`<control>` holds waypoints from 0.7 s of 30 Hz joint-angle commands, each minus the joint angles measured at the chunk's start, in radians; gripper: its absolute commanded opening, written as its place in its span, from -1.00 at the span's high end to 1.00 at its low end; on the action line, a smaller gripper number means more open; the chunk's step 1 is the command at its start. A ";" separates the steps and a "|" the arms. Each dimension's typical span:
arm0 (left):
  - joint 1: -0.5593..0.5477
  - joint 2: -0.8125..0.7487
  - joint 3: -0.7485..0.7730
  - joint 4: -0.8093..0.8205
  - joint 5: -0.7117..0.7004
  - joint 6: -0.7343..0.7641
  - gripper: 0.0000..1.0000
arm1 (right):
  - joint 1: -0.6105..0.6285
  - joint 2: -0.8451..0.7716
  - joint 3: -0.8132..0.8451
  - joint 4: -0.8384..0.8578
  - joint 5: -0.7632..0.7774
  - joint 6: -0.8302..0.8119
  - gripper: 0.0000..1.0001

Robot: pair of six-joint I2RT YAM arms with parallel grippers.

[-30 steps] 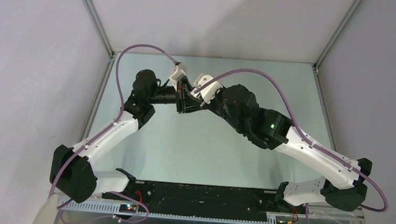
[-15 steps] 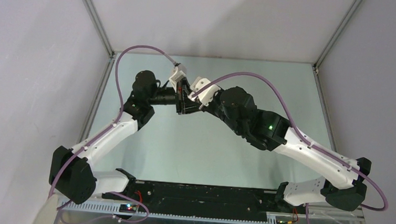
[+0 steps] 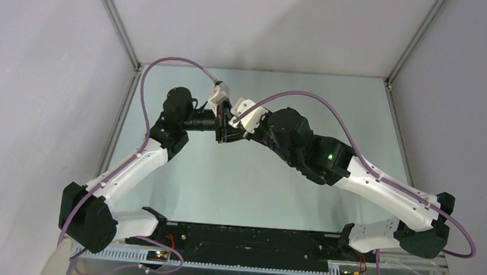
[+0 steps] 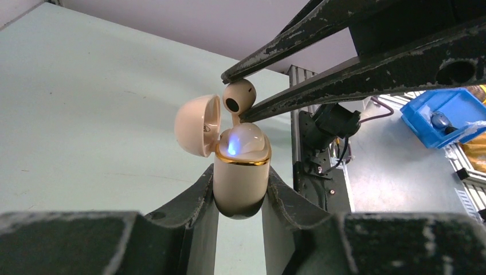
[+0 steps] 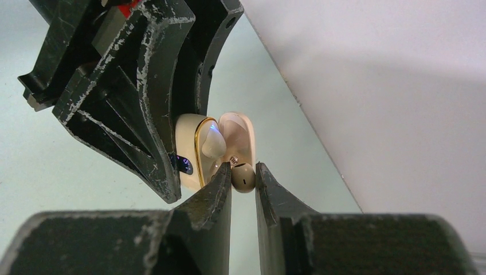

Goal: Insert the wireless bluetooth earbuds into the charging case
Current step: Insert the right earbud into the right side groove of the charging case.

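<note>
- Left gripper is clamped shut on the beige charging case, whose lid is open.
- Right gripper pinches a beige earbud at the case's 12 o'clock.

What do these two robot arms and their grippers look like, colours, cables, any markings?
The left arm and right arm have white shells with black joints, each trailed by a purple cable. A green light glows on the right arm. The left gripper and right gripper have black fingers, scuffed pale along the edges.
</note>
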 commanded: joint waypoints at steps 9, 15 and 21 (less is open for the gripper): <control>-0.013 -0.054 0.008 -0.058 0.023 0.129 0.84 | -0.002 -0.014 0.019 -0.044 -0.086 0.021 0.61; -0.013 -0.060 0.018 -0.081 0.032 0.148 0.85 | -0.018 -0.027 0.022 -0.049 -0.113 0.041 0.61; -0.013 -0.060 0.020 -0.093 0.031 0.165 0.85 | -0.027 -0.033 0.029 -0.053 -0.122 0.049 0.61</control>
